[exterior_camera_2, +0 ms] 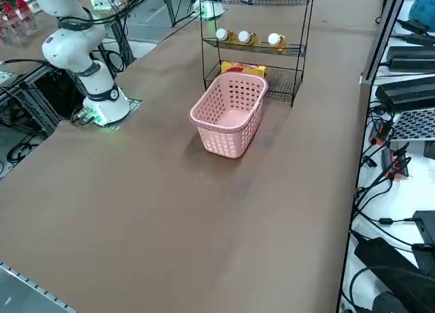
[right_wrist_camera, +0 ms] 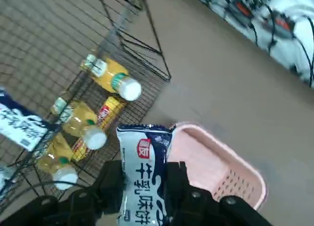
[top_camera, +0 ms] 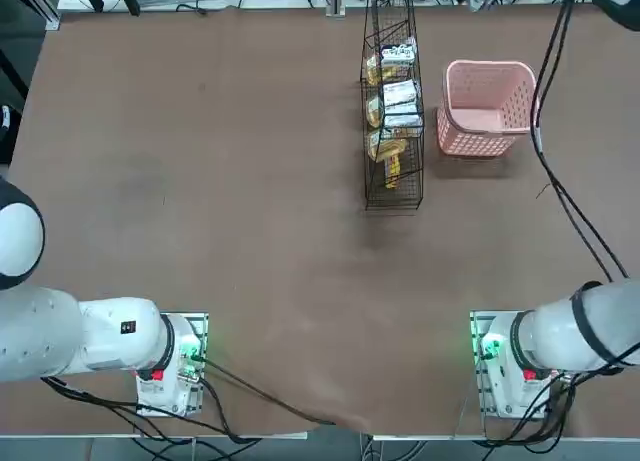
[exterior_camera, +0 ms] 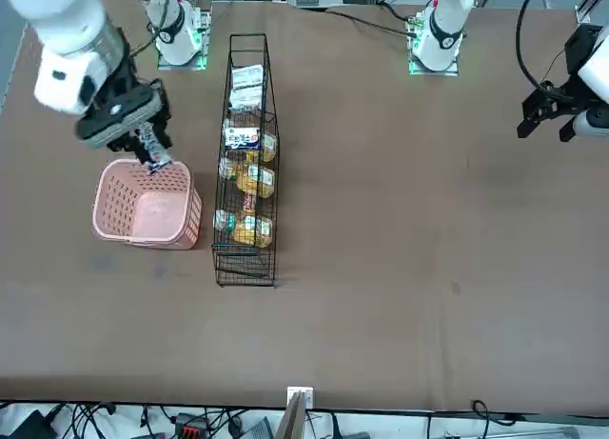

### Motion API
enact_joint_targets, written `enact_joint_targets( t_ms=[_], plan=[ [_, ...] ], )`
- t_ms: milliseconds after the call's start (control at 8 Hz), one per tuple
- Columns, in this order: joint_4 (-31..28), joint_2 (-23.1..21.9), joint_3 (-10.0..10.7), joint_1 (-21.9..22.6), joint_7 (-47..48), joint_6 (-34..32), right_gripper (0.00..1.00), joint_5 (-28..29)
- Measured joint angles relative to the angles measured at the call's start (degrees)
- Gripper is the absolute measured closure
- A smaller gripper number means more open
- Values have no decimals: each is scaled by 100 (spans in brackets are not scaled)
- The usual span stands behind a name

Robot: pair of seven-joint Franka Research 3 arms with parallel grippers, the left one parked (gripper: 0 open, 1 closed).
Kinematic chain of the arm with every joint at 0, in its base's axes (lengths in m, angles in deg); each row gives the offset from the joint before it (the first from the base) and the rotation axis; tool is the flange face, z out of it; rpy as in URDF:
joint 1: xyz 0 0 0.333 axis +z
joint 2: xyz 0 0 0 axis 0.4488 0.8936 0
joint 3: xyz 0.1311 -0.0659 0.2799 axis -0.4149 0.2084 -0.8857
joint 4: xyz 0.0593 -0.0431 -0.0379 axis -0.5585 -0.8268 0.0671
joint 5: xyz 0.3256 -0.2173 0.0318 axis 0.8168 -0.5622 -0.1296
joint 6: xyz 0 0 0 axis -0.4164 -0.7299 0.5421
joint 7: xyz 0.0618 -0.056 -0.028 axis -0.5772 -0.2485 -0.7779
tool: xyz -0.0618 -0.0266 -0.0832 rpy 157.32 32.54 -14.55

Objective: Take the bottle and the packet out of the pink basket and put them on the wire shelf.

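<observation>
My right gripper (right_wrist_camera: 144, 186) is shut on a white packet (right_wrist_camera: 144, 152) with blue print, pinched upright between the fingers. In the front view the gripper (exterior_camera: 150, 153) hangs over the rim of the pink basket (exterior_camera: 114, 206) on the robot's side, the packet (exterior_camera: 158, 163) at its tip. The basket (top_camera: 490, 66) shows nothing inside from above. The black wire shelf (exterior_camera: 247, 268) stands close beside the basket (exterior_camera_2: 228, 133). Bottles (right_wrist_camera: 113, 78) with white caps and yellow bodies lie on its tiers (exterior_camera_2: 245, 37); I cannot tell which one is the task's.
Other white packets (top_camera: 400, 93) and a yellow-red packet (exterior_camera_2: 241, 70) lie on the shelf's tiers. The arm's black cable (top_camera: 570, 201) runs across the table beside the basket. Cables and power bricks (exterior_camera_2: 408, 55) lie off the table's edge.
</observation>
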Motion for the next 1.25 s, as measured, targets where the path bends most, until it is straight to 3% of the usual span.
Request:
enact_joint_targets(
  t_ms=[625,1250],
  plan=[
    [113,270,-362,112,-2037,595,55,-5],
    [215,624,-518,530,-2470,691,55,-5]
  ],
)
